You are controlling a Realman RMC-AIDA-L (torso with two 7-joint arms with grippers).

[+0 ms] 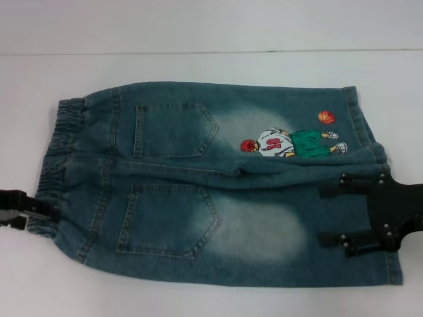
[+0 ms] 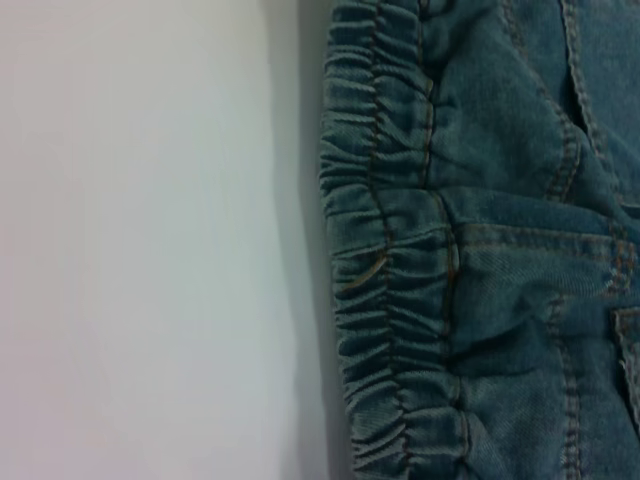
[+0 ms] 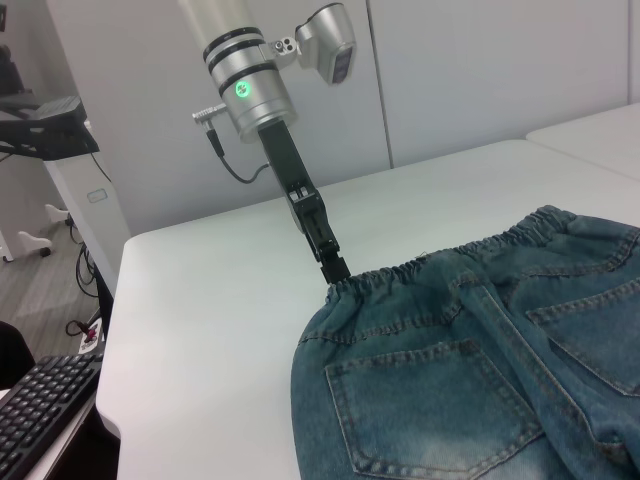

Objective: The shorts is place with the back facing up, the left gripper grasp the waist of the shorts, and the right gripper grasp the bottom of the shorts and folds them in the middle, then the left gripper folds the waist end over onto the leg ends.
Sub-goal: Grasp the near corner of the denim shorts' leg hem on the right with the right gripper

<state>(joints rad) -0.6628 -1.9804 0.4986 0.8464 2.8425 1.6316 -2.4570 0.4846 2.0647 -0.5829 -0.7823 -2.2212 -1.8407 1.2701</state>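
Denim shorts (image 1: 218, 185) flat on white table (image 1: 198, 26), back pockets up, waistband toward table's left edge, leg hems toward right edge. Left gripper (image 1: 30, 210) at waistband's near corner, tip touching elastic; whether clenched on cloth, cannot tell. Right gripper (image 1: 330, 214) over near leg hem, fingers (image 1: 338, 191) spread apart, raised above denim, gripping nothing. Risks: shallow bite on bunched elastic lets waist slip mid-lift; right pinching top layer only drags fold crooked.
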